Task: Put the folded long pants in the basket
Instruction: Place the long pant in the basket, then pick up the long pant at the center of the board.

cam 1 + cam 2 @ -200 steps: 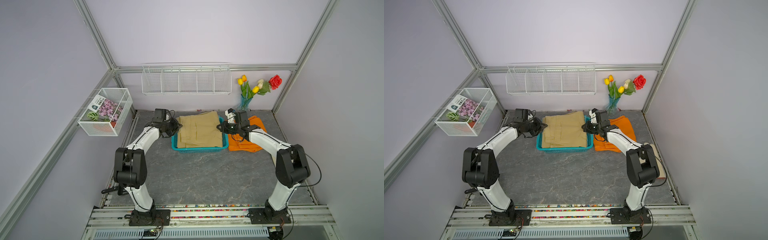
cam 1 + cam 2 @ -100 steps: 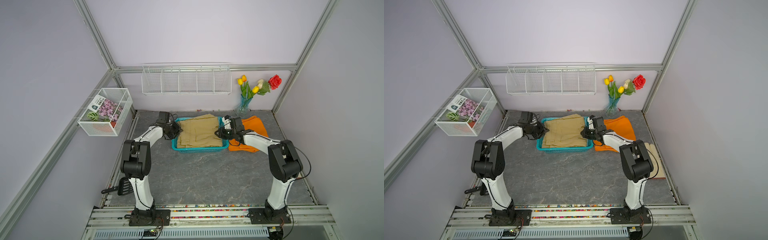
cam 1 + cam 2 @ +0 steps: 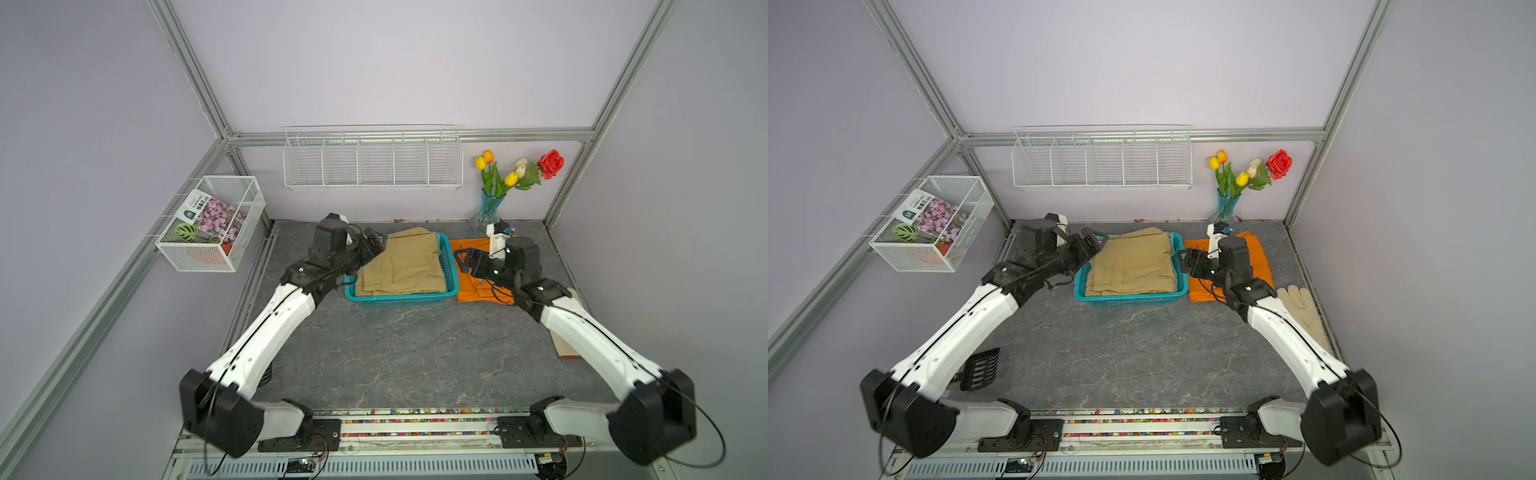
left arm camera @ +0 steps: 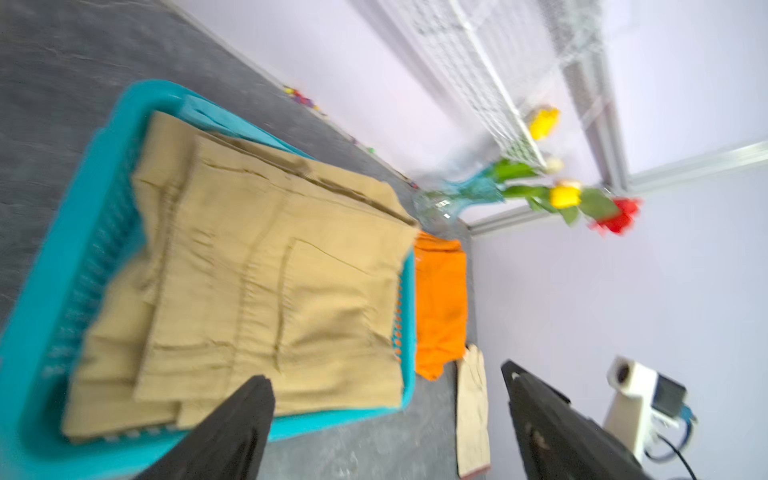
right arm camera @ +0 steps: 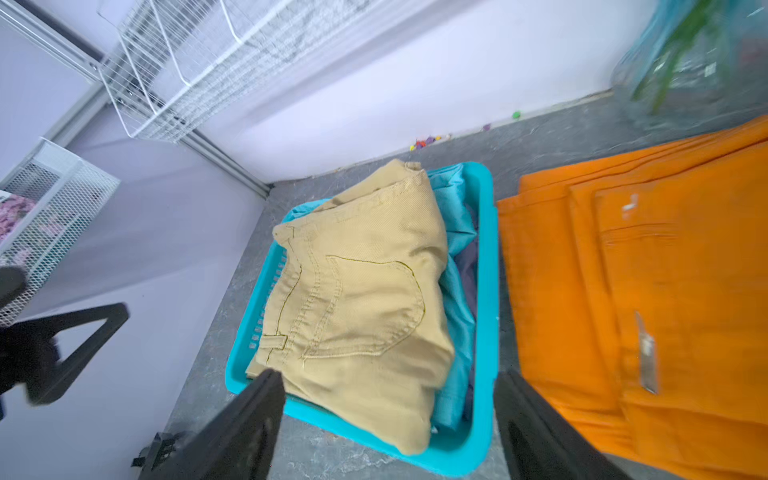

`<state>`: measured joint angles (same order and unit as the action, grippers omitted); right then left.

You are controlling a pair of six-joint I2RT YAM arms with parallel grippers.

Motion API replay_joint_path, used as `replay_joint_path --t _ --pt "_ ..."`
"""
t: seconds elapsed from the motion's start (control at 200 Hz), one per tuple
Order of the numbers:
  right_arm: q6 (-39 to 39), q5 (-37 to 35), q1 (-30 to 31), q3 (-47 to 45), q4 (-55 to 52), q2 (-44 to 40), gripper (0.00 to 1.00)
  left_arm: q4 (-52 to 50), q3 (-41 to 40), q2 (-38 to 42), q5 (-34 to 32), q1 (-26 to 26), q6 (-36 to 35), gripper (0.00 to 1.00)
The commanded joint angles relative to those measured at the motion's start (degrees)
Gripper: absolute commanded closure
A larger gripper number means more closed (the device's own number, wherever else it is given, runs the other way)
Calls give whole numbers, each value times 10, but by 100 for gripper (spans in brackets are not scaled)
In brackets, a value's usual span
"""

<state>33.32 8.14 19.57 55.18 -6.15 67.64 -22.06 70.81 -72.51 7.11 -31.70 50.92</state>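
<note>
**Tan pants top the teal basket, orange pair lies outside**

Folded tan pants [image 3: 399, 266] sit on top of the pile in the teal basket [image 3: 399, 298] at the back of the grey surface [image 3: 395, 353]. Their far corner lies inside the rim on the left. The right wrist view shows folded turquoise pants [image 5: 455, 232] beneath them.

The left hand [image 3: 372, 242] is just beside the basket's far left corner. Its fingers are spread wide and nothing is between them. The right hand [image 3: 464, 258] is just beside the basket's right wall, above the folded orange pants [image 3: 471, 291]. It too is spread wide and holds nothing.

The orange pants lie flat on the surface against the basket's right side. A cream glove [image 3: 1302, 307] lies on the surface to the right of them, and a vase of flowers [image 3: 490, 208] stands in the back corner.
</note>
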Motion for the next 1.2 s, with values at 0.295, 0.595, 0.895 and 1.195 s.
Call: replay_joint_path --t 0.295,0.595,0.895,1.195 --pt "157 -172 -14 -258 -84 -263 2 231 -246 -15 -127 -265 111 10" --pt "255 -83 -143 -391 111 -161 2 204 -310 46 -168 -290 141 12" --pt "270 -29 -213 -301 243 144 2 188 -445 190 -184 -304 166 12" --pt "270 51 -223 -245 374 325 52 126 -474 292 -224 -304 167 11"
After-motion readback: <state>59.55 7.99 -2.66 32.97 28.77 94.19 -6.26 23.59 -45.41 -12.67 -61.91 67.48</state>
